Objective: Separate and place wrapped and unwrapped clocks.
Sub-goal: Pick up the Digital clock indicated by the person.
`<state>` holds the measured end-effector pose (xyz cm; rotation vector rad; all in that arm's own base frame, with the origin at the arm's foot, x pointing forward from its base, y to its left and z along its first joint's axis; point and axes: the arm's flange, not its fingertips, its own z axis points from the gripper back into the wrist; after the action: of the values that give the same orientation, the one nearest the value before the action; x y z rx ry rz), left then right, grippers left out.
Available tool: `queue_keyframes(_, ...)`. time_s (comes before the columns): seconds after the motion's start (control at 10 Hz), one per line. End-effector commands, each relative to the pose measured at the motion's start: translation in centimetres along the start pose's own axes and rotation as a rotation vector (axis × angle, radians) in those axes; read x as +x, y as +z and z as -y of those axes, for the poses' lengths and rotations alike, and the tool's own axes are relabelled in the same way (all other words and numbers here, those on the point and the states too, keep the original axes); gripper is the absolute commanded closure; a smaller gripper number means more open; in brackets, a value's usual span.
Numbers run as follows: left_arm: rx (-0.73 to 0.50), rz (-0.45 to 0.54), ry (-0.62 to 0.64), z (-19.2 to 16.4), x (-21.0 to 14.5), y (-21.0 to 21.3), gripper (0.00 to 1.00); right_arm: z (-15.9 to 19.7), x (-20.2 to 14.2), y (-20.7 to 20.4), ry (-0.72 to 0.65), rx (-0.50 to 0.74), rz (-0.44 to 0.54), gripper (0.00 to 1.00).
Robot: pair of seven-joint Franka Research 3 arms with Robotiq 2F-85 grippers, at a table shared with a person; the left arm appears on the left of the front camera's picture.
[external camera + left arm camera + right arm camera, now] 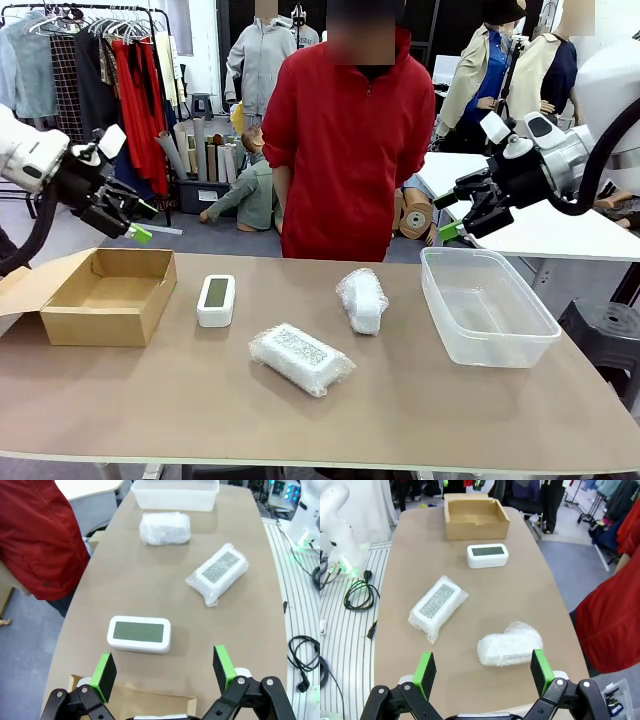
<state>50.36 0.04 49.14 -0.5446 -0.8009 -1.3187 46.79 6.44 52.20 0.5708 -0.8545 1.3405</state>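
A bare white clock (216, 299) (139, 633) (487, 555) with a greenish-grey screen lies left of centre on the table. One bubble-wrapped clock (301, 358) (218, 572) (438, 607) lies nearer the front, a second wrapped one (362, 299) (165, 528) (510, 644) lies right of centre. High over the cardboard box hovers my left gripper (138, 222) (164, 671), open and holding nothing. My right gripper (452, 217) (483, 671) hangs open above the clear tub's far edge, also with nothing in it.
An open cardboard box (103, 292) (475, 516) sits at the table's left end. A clear plastic tub (486, 303) (174, 493) stands at the right end. A person in a red top (348, 140) stands at the far side, hands not on the table.
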Motion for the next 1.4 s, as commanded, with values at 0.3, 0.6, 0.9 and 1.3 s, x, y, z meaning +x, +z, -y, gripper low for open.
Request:
queue_keyframes(0.3,-0.011,-0.009,-0.027,-2.3,3.1,0.4,0.00,1.1,0.4,1.2,-0.009,0.013,0.024,0.00)
queue_keyframes(0.6,-0.069,0.050,-0.051,-3.0,3.7,0.5,0.00,1.7,0.5,3.1,-0.022,0.032,0.051,0.00)
queue_keyframes(0.9,-0.117,0.091,-0.091,-2.9,3.7,0.5,0.00,2.8,0.4,3.8,-0.034,0.036,0.046,0.00)
queue_keyframes(1.3,-0.134,0.076,-0.083,-2.6,3.6,0.3,0.00,3.8,-0.7,4.3,-0.069,0.028,0.050,0.00)
